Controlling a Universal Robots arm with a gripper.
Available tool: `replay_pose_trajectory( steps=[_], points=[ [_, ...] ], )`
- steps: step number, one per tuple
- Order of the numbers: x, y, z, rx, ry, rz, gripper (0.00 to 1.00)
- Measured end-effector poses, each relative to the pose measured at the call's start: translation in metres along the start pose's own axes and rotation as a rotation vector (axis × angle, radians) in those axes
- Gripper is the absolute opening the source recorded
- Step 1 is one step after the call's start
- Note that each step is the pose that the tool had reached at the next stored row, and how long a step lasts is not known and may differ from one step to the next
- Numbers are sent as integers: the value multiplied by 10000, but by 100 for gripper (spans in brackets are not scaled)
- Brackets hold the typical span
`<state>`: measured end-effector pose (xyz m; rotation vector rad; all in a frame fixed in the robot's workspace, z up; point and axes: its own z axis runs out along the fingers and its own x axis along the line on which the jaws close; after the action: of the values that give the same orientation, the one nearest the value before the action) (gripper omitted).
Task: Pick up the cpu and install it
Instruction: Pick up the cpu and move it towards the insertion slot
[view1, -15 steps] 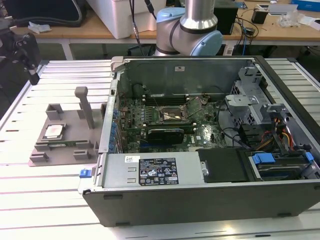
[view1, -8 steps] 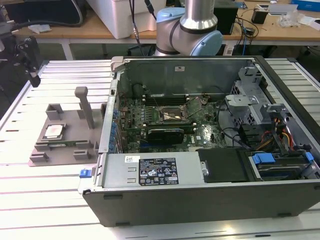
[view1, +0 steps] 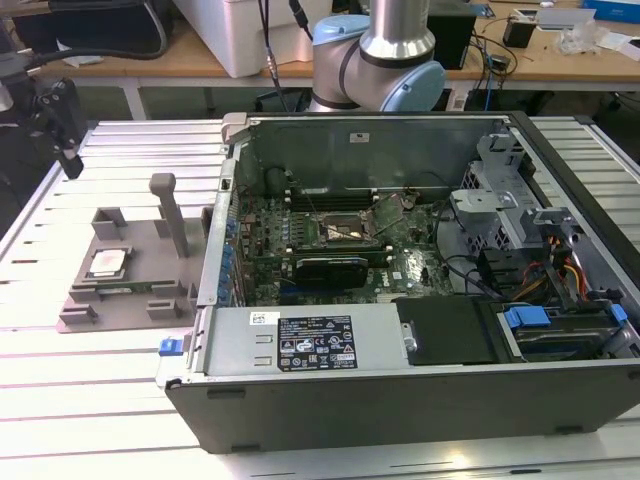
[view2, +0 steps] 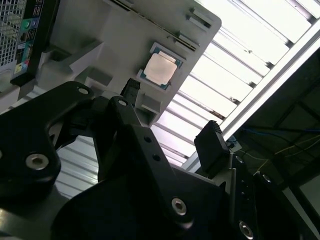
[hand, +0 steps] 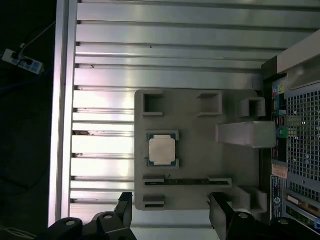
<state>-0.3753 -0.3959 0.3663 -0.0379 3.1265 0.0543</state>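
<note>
The cpu is lying flat in a grey tray on the desk. In the exterior view it is sitting at about nine o'clock from the open case. In the first wrist view the pincer is hanging open and empty, not touching the cpu. The cpu is sitting ahead of the gap between the fingers and, being square, is offering no long axis.

A: Where does the cpu lie?
B: On the holder tray, on the slatted table, at the exterior view's left of the computer case.
A: And the socket?
B: Inside the case.
</note>
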Motion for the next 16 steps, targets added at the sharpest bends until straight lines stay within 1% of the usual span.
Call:
replay_pose_trajectory(
  steps=[16],
  points=[
    [2, -5, 134, -1, 0, 0, 72]
  ],
)
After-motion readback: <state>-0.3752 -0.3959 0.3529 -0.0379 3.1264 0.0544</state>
